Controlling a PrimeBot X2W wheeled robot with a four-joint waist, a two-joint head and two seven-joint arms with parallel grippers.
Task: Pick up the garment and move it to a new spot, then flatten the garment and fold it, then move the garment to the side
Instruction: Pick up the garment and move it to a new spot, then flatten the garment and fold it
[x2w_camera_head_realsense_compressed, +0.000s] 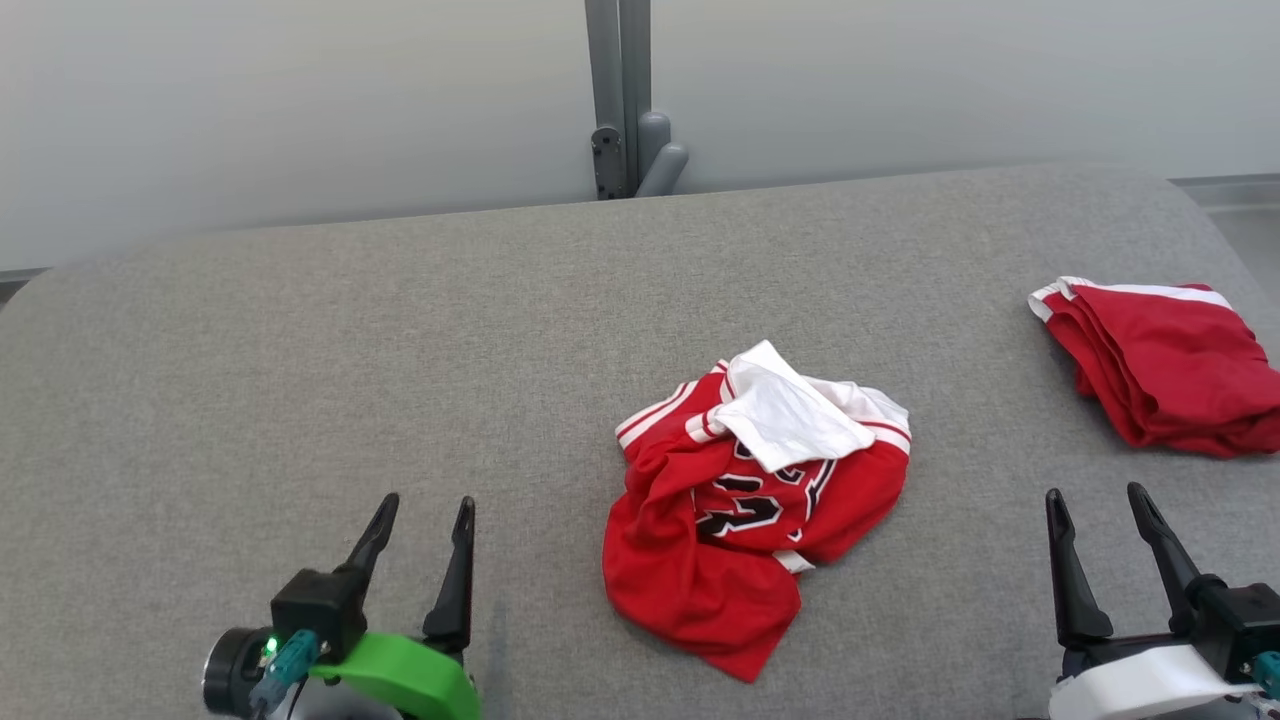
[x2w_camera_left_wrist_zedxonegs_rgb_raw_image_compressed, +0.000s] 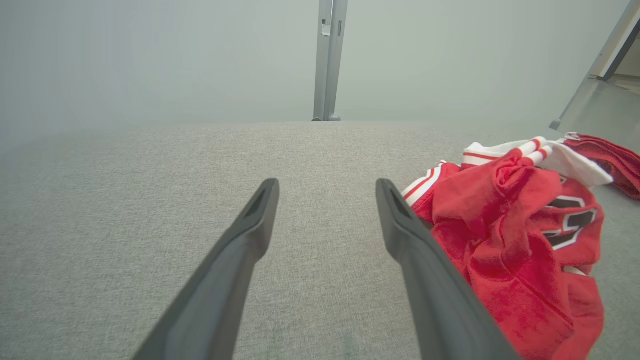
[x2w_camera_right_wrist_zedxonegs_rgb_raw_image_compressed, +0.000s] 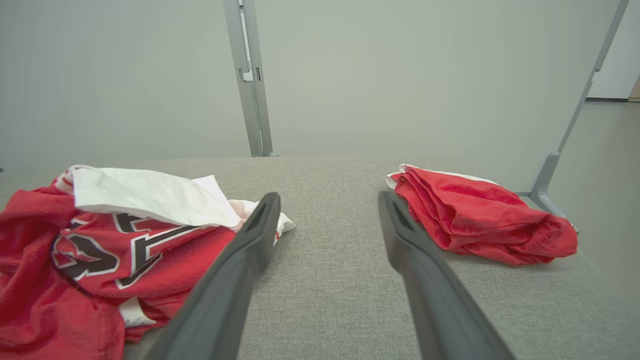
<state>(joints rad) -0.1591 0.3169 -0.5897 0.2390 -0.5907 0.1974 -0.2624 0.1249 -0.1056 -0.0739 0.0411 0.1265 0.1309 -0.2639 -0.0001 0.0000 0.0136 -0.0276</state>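
Observation:
The garment (x2w_camera_head_realsense_compressed: 745, 505) is a red jersey with white trim and black numbers, lying crumpled in a heap at the middle of the grey table (x2w_camera_head_realsense_compressed: 400, 330). In the left wrist view the garment (x2w_camera_left_wrist_zedxonegs_rgb_raw_image_compressed: 520, 235) lies just right of my fingers; in the right wrist view the garment (x2w_camera_right_wrist_zedxonegs_rgb_raw_image_compressed: 100, 250) lies to the left. My left gripper (x2w_camera_head_realsense_compressed: 425, 520) stands open at the lower left, apart from the heap, nothing between its fingers. My right gripper (x2w_camera_head_realsense_compressed: 1097, 503) stands open at the lower right, also empty.
A second red garment (x2w_camera_head_realsense_compressed: 1160, 365) lies folded at the table's right edge, also seen as a folded red pile (x2w_camera_right_wrist_zedxonegs_rgb_raw_image_compressed: 480, 217) in the right wrist view. A grey post (x2w_camera_head_realsense_compressed: 620, 100) rises behind the table's far edge against a pale wall.

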